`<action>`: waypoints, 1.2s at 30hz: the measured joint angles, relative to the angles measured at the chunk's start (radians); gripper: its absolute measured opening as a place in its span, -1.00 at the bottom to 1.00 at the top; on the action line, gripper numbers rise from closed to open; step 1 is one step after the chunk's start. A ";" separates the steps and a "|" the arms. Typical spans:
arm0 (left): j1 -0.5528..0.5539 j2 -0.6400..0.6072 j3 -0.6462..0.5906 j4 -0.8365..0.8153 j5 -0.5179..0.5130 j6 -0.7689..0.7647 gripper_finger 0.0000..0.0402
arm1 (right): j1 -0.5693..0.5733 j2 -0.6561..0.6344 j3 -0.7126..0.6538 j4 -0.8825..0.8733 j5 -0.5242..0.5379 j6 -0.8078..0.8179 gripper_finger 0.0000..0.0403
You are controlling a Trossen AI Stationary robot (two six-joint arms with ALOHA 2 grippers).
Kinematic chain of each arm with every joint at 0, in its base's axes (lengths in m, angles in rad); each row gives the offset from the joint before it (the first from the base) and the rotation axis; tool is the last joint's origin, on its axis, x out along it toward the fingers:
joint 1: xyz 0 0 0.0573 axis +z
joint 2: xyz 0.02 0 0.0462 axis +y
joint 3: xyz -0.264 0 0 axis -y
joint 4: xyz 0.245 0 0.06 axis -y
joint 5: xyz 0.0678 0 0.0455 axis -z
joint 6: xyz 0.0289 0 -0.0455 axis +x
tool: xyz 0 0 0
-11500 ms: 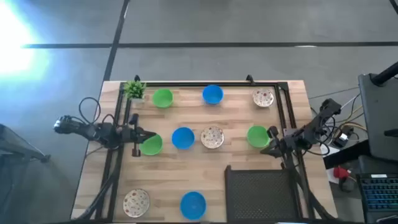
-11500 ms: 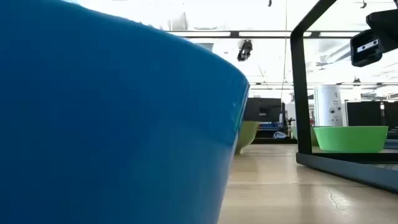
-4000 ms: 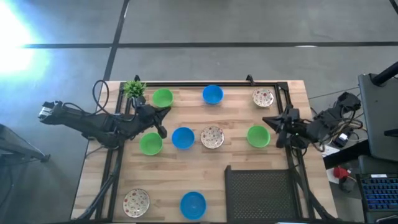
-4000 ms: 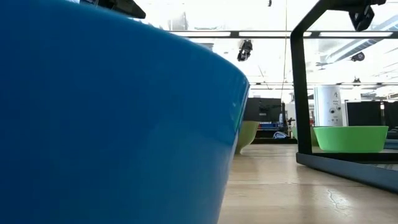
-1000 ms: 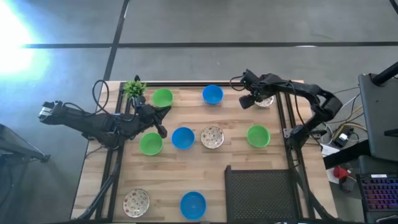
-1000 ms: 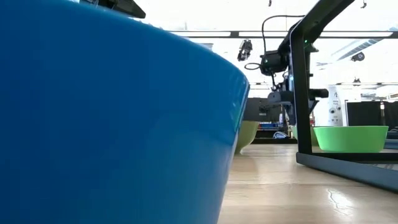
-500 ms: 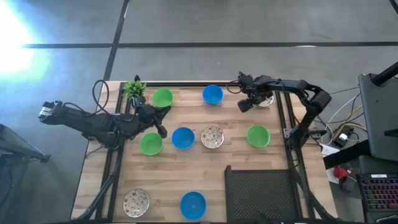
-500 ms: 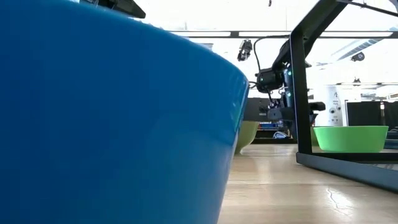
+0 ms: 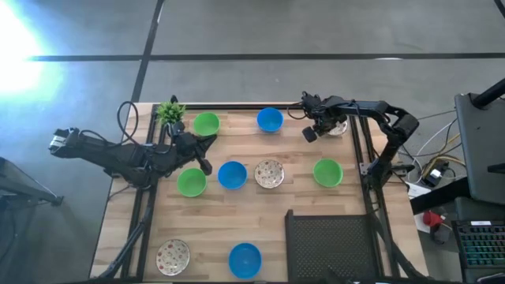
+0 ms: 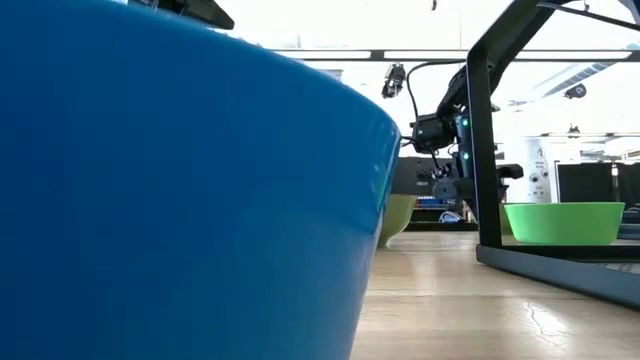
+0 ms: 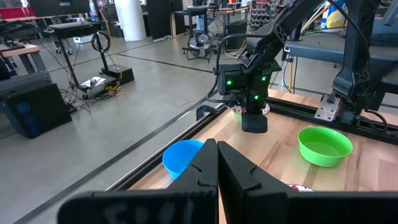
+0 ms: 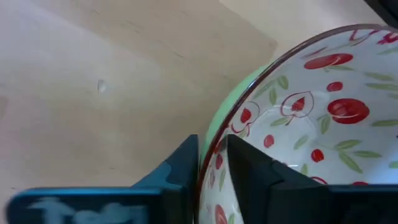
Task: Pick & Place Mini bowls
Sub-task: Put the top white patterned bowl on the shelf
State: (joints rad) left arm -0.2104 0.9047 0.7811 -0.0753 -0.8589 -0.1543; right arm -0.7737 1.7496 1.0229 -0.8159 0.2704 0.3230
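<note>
Right gripper (image 9: pixel 320 126) lowered – nine mini bowls (image 9: pixel 232 175)

Right fingers (image 12: pixel 239 163) straddle the far-right speckled bowl's (image 12: pixel 311 118) rim; left gripper (image 9: pixel 203 155) sits between two bowls

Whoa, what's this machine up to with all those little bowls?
It is sorting small bowls on a wooden table. The right claw has reached to the far corner and has its fingers straddling the rim of a white bowl with red and green speckles, one finger inside and one outside, ready to lift it. The left claw waits, shut and empty, between two green bowls. The other bowls, blue, green and speckled, sit scattered around the table.
</note>
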 joint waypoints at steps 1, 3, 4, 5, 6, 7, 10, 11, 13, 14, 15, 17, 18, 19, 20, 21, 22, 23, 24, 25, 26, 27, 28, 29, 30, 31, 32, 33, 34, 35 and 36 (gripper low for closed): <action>0.000 0.000 0.000 0.000 0.000 0.000 -1.00 | 0.000 -0.001 0.000 -0.001 0.004 -0.006 -0.74; 0.000 0.000 0.000 0.000 0.000 0.000 -1.00 | 0.001 -0.004 0.001 -0.005 0.019 -0.012 -0.86; 0.000 0.000 0.000 0.000 0.000 0.000 -1.00 | 0.002 -0.006 0.002 -0.006 0.026 -0.014 -0.90; 0.000 0.000 0.000 0.000 0.000 0.000 -1.00 | 0.002 -0.007 0.003 -0.006 0.027 -0.017 -0.91; 0.000 0.000 0.000 0.000 0.000 0.000 -1.00 | 0.001 -0.008 0.003 -0.005 0.027 -0.020 -0.91; 0.000 0.000 0.000 0.000 0.000 0.001 -1.00 | 0.001 -0.008 0.003 -0.004 0.027 -0.026 -0.91; 0.000 0.000 0.000 0.000 0.000 0.001 -1.00 | 0.001 -0.013 0.002 -0.004 0.023 -0.040 -0.92; 0.000 0.000 0.000 0.000 0.000 0.001 -1.00 | 0.000 -0.014 0.002 -0.004 0.021 -0.044 -0.92; 0.000 0.000 0.000 0.000 0.000 0.001 -1.00 | 0.000 -0.018 0.001 -0.005 0.021 -0.047 -0.92; 0.000 0.000 0.000 0.000 0.000 0.001 -1.00 | 0.001 -0.021 0.001 -0.008 0.022 -0.048 -0.92; 0.000 0.000 0.000 0.000 0.000 0.001 -1.00 | 0.003 -0.025 0.000 -0.012 0.022 -0.050 -0.93; 0.000 0.000 0.000 0.000 0.000 0.001 -1.00 | 0.007 -0.035 0.000 -0.017 0.014 -0.049 -0.93; 0.000 0.000 0.000 0.000 0.000 0.001 -1.00 | 0.012 -0.041 -0.001 -0.020 0.006 -0.049 -0.93; 0.000 0.000 0.000 0.000 0.000 0.002 -1.00 | 0.019 -0.047 -0.002 -0.021 0.000 -0.049 -0.93; 0.000 0.000 0.000 0.000 0.000 0.002 -1.00 | 0.027 -0.053 -0.002 -0.023 -0.004 -0.050 -0.93; 0.000 0.000 0.000 0.000 0.000 0.002 -1.00 | 0.035 -0.060 -0.002 -0.024 -0.005 -0.052 -0.93; 0.000 0.000 0.000 0.000 0.000 0.002 -1.00 | 0.043 -0.066 -0.002 -0.028 -0.004 -0.054 -0.93; 0.000 0.000 0.000 0.000 0.000 0.002 -1.00 | 0.051 -0.074 -0.002 -0.035 -0.004 -0.054 -0.93; 0.000 0.000 0.000 0.000 0.000 0.002 -1.00 | 0.058 -0.080 -0.002 -0.042 -0.001 -0.054 -0.93; 0.000 0.000 0.000 0.000 0.000 0.002 -1.00 | 0.065 -0.086 -0.002 -0.046 0.003 -0.054 -0.93; 0.000 0.000 0.000 0.000 0.000 0.002 -1.00 | 0.074 -0.090 -0.002 -0.049 0.006 -0.054 -0.93; 0.000 0.000 0.000 0.000 0.000 0.002 -1.00 | 0.084 -0.093 -0.002 -0.055 0.011 -0.052 -0.93; 0.000 0.000 0.000 0.000 0.000 0.002 -1.00 | 0.096 -0.096 -0.002 -0.062 0.014 -0.050 -0.93; 0.000 0.000 0.000 0.000 0.000 0.002 -1.00 | 0.107 -0.099 -0.002 -0.069 0.013 -0.048 -0.93; 0.000 0.000 0.000 0.000 0.000 0.002 -1.00 | 0.119 -0.100 -0.002 -0.075 0.012 -0.048 -0.93; 0.000 0.000 0.000 0.000 0.000 0.002 -1.00 | 0.130 -0.101 -0.002 -0.079 0.012 -0.049 -0.93; 0.000 0.000 0.000 0.000 0.000 0.002 -1.00 | 0.139 -0.103 -0.002 -0.084 0.012 -0.052 -0.93; 0.000 0.000 0.000 0.000 0.000 0.002 -1.00 | 0.150 -0.105 -0.002 -0.094 0.014 -0.056 -0.93; 0.000 0.000 0.000 0.000 0.000 0.002 -1.00 | 0.160 -0.108 -0.002 -0.107 0.015 -0.057 -0.93; 0.000 0.000 0.000 0.000 0.000 0.002 -1.00 | 0.168 -0.110 -0.002 -0.120 0.016 -0.057 -0.93; 0.000 0.000 0.000 0.000 0.000 0.002 -1.00 | 0.177 -0.111 -0.002 -0.131 0.017 -0.058 -0.93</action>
State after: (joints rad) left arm -0.2107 0.9047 0.7807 -0.0758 -0.8585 -0.1528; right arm -0.5968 1.6382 1.0214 -0.9464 0.2878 0.2651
